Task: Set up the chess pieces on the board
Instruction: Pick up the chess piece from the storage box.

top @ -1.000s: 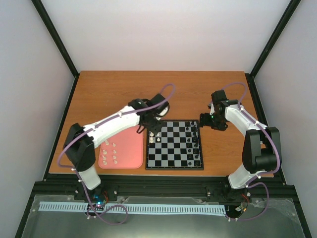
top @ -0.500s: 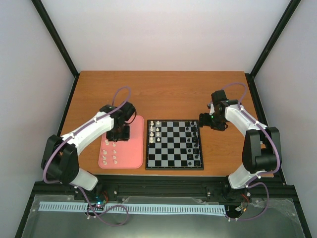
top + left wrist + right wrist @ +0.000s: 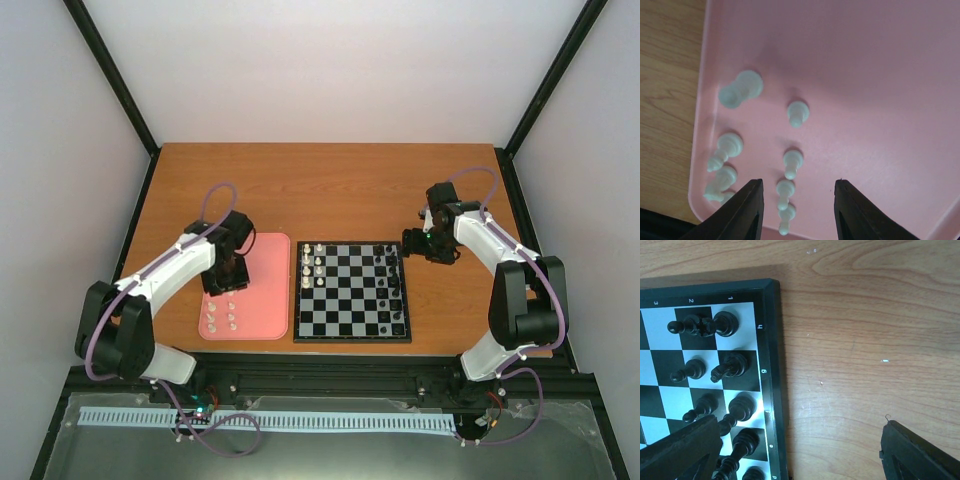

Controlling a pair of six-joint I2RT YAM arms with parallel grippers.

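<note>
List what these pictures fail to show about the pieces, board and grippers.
- Top view: white chess pieces on the board are too small to tell their types.
- Top view: the left gripper covers part of the pink tray.
- Left wrist view: a jaw hides part of the lowest left piece.
- Right wrist view: frame edges crop the board; white pieces unseen.

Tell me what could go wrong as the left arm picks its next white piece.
Two white pawns stand close together between the fingers of the open left gripper on the pink tray; closing could catch both or tip one.
A larger white piece stands just outside one finger; descending might knock it over.
The open right gripper hovers beside the board, near the black pieces; a drift could topple them.
</note>
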